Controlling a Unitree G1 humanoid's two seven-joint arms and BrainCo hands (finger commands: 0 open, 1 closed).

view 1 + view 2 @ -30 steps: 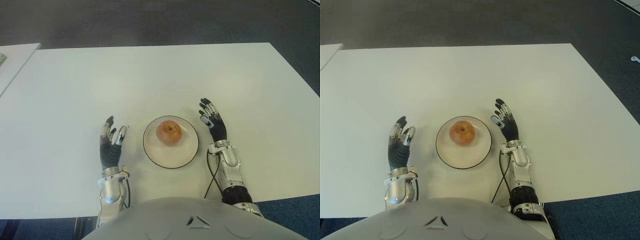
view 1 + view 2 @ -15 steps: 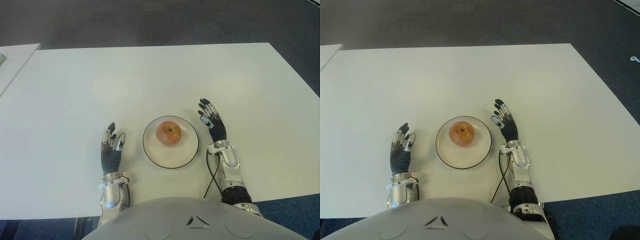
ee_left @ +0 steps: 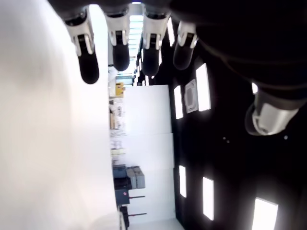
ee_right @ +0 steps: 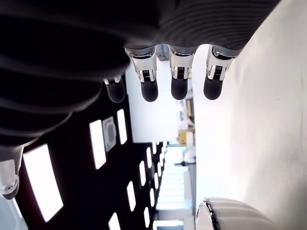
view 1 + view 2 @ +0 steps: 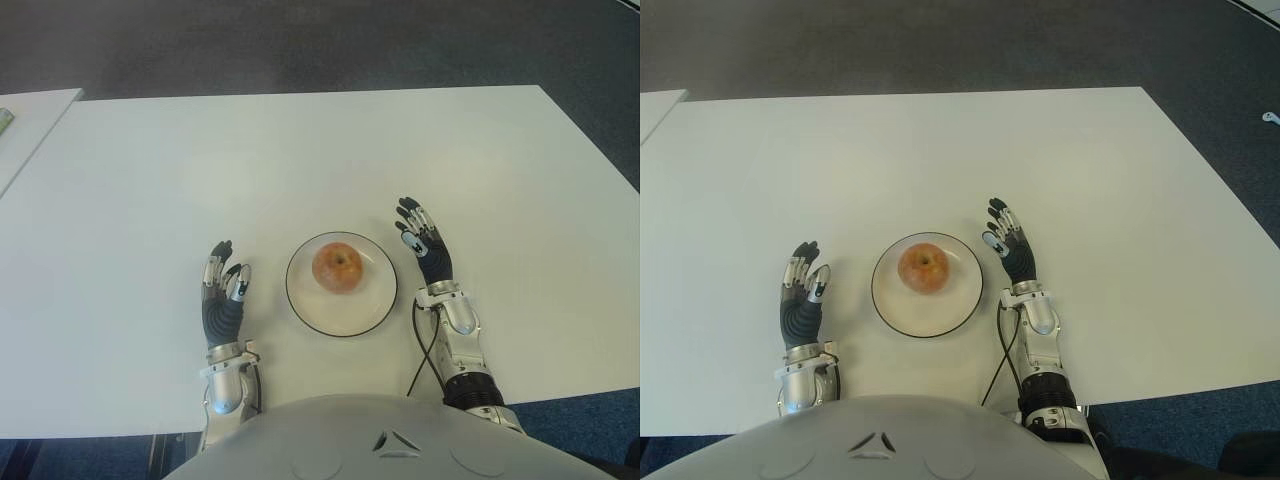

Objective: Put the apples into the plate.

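Note:
One red-and-yellow apple point(image 5: 338, 266) sits in the white plate point(image 5: 342, 312) with a dark rim, near the front middle of the white table point(image 5: 300, 160). My left hand point(image 5: 223, 290) shows just left of the plate, fingers straight and holding nothing. My right hand point(image 5: 424, 240) shows just right of the plate, fingers also spread and holding nothing. In the left wrist view the fingertips point(image 3: 88, 67) stand apart with nothing between them. The right wrist view shows straight fingertips point(image 4: 149, 88) and the white table top.
A second white table's corner point(image 5: 25, 125) shows at the far left. Dark carpet point(image 5: 320, 45) lies beyond the table's far edge and past its right side. A cable point(image 5: 418, 350) runs along my right forearm.
My left hand came down a little toward the table. The right hand and the apple have stayed where they were.

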